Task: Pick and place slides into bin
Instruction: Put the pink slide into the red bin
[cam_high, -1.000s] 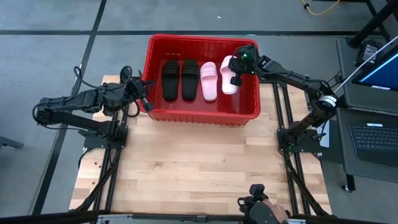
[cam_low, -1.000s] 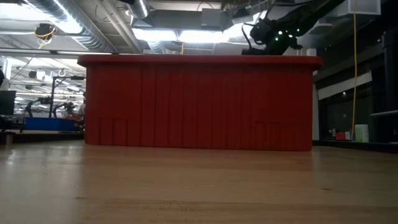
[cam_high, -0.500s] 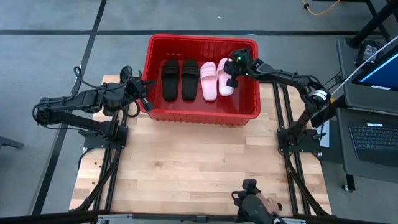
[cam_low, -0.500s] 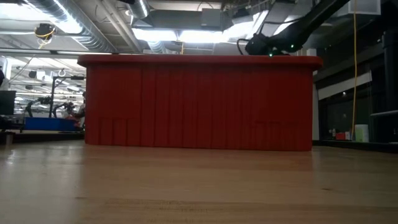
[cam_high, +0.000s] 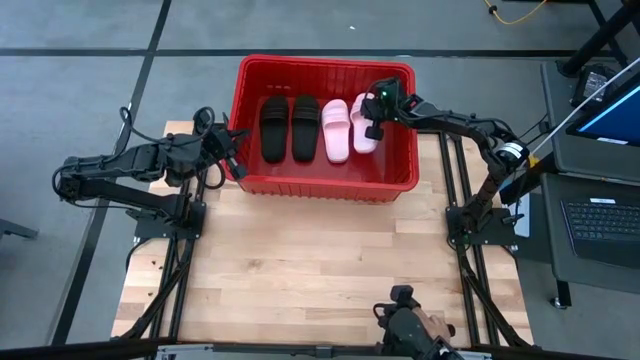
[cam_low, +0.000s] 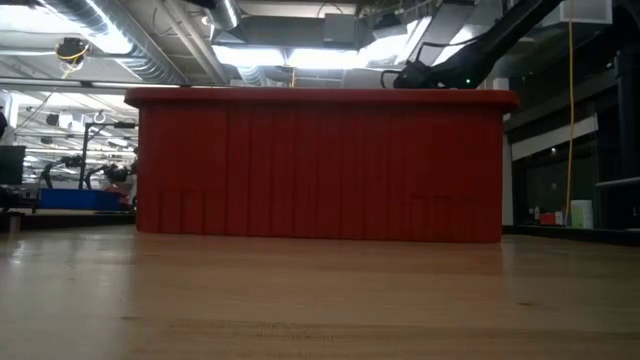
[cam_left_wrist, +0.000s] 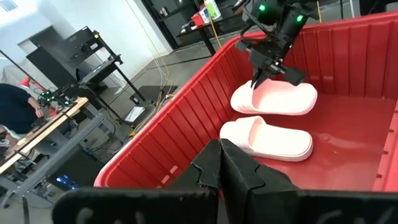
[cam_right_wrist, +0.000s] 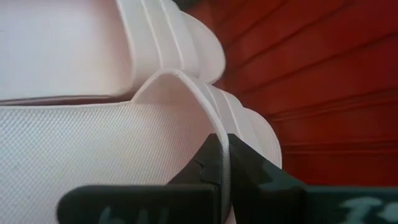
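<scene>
Gripping pink slide's (cam_high: 364, 125) strap: right gripper (cam_high: 376, 122) inside bin (cam_high: 325, 66) | left gripper (cam_high: 228, 152) closed, empty, outside bin wall

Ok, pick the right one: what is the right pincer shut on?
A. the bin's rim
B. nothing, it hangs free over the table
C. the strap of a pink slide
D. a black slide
C: the right wrist view shows the right pincer pinching the thin edge of a pink slide's strap, and from above it sits over the outer pink slide inside the bin.
</scene>
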